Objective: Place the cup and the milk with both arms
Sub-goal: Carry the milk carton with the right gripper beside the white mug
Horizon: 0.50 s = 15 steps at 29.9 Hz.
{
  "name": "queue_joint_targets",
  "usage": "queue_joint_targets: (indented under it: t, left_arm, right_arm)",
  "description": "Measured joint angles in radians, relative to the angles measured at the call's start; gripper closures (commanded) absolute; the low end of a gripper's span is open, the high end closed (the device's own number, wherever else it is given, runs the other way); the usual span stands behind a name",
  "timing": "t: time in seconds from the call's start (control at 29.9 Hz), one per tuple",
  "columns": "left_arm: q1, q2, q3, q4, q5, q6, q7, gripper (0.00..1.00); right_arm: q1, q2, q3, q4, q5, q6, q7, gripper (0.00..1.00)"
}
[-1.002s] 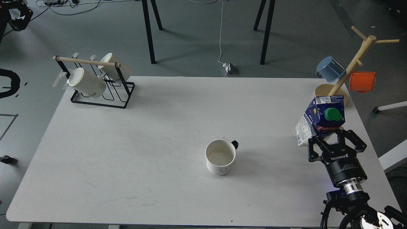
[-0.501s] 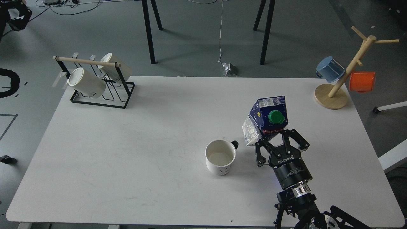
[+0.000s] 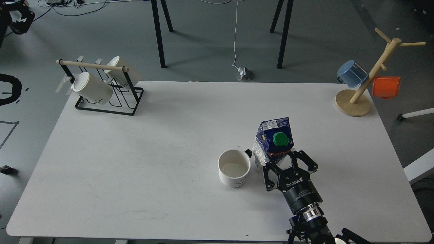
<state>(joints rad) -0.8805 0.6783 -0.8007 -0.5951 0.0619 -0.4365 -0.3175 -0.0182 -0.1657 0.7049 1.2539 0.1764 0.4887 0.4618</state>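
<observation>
Item 1 — right gripper (image 3: 282, 159): reaches in from the lower edge of the table (image 3: 135, 176); its two fingers are closed on the lower part of the milk carton (image 3: 274, 142). The body carries the maker's name ROBOTIQ, seen upside down from the head view.

Item 2 — milk carton: dark blue with white side panels and a green screw cap (image 3: 280, 139) facing the camera. A red band near the grip reads "Pascual". Smaller print on the top flap is too fine to read. It stands just to the right of the cup (image 3: 234, 168), very near the black handle; whether the base rests on the table cannot be told.

Item 3 — cup: white, upright, apparently empty, a smiley face drawn on the near side. It stands free near the middle of the table, nothing holding it.

Item 4 — left gripper: not in view.

Handling note (a judgement): the step in hand looks like setting the carton down beside the cup. Keep the carton upright, lower it straight, leave a small gap from the handle so the cup is not nudged, and spread the fingers only once the base sits flat.

Item 5 — bystanders: wire rack (image 3: 101, 91) at far left holding two white mugs, one with partial lettering, seemingly "HOH"; wooden mug tree (image 3: 369, 78) at far right bearing a blue cup and an orange cup.
</observation>
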Motion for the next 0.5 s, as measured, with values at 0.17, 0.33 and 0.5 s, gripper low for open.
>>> queue_joint_targets:
  t: [0.17, 0.33, 0.5]
  left_arm:
    - [0.0, -0.005, 0.0, 0.0, 0.001, 0.003, -0.001, 0.0]
    - [0.002, -0.006, 0.0, 0.0, 0.001, 0.003, -0.001, 0.0]
    - [0.004, -0.007, 0.0, 0.0, 0.001, 0.003, -0.002, 0.0]
  right_arm:
    - [0.011, 0.031, -0.01, -0.027, -0.001, 0.0, 0.0, 0.46]
    - [0.012, 0.035, -0.011, -0.025, -0.001, 0.0, 0.0, 0.43]
    - [0.012, 0.036, -0.01, -0.024, 0.0, 0.0, 0.0, 0.3]
